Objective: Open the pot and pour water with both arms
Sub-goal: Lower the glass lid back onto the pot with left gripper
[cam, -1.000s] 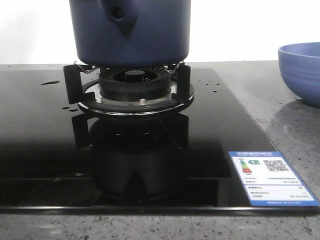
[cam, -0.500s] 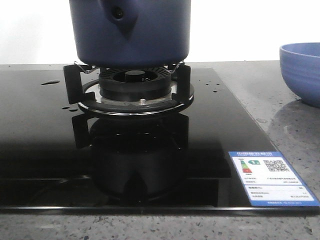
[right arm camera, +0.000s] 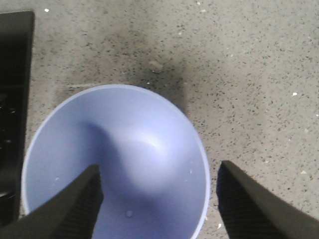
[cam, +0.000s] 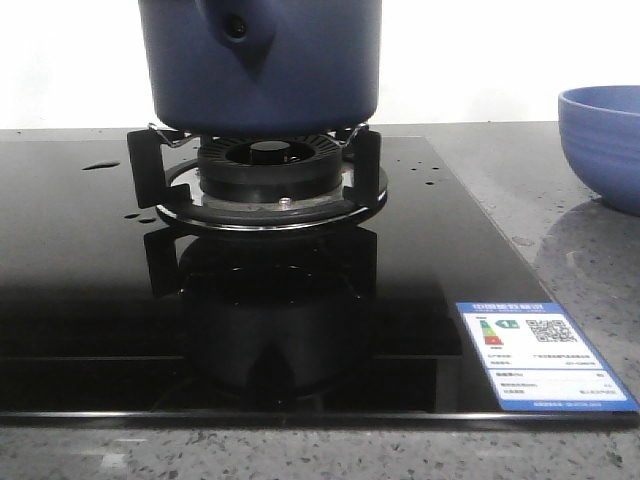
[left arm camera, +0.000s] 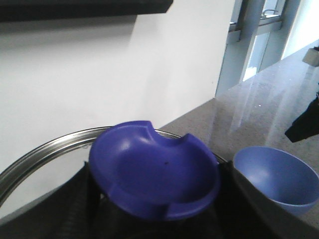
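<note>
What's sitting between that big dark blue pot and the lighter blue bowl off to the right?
Nothing stands there. In the front view, between the pot and the bowl lie only glossy black hob with small water drops, then bare speckled countertop.

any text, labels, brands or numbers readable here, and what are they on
No text can be read in any view.
Sticker on the front right corner of the black glass cooktop: blue header, a coloured rating graphic, a QR code and rows of print, all too small and blurred to read.
Pot and bowl: no markings visible.

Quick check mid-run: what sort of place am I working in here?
Most likely a kitchen counter: a pot sits on a gas burner set in a black glass hob, with a bowl on speckled stone worktop.
</note>
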